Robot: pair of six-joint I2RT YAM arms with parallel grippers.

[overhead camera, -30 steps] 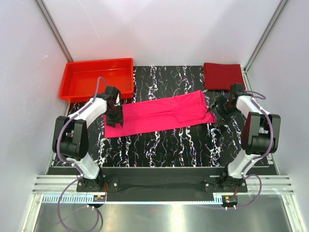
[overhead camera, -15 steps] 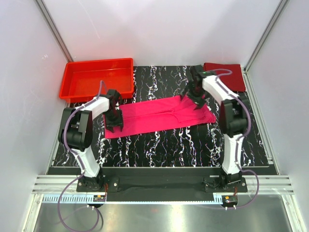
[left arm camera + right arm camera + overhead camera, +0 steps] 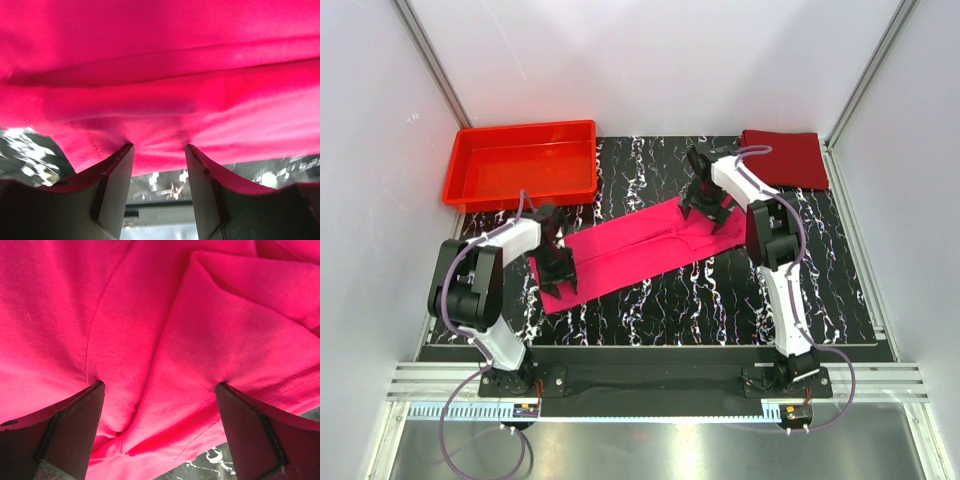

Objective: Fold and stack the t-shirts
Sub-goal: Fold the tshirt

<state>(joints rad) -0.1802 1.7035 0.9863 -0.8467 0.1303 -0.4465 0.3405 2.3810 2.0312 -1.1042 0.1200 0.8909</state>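
Observation:
The magenta-pink t-shirt lies as a long folded strip slanting across the black marbled mat. My left gripper is at its near-left end. In the left wrist view its jaws stand narrowly apart with the shirt's hem bunched at the fingertips. My right gripper is on the far-right end. In the right wrist view it is wide open, tips pressing into creased pink cloth. The dark maroon t-shirt lies folded at the far right corner.
A rigid red plastic tray stands at the far left, just beyond my left arm. White walls enclose the mat on three sides. The arm bases and a metal rail run along the near edge.
My left gripper has moved nearer and dragged the shirt's left end with it, so the strip slants more. My right arm swung from the right edge onto the shirt's far-right end.

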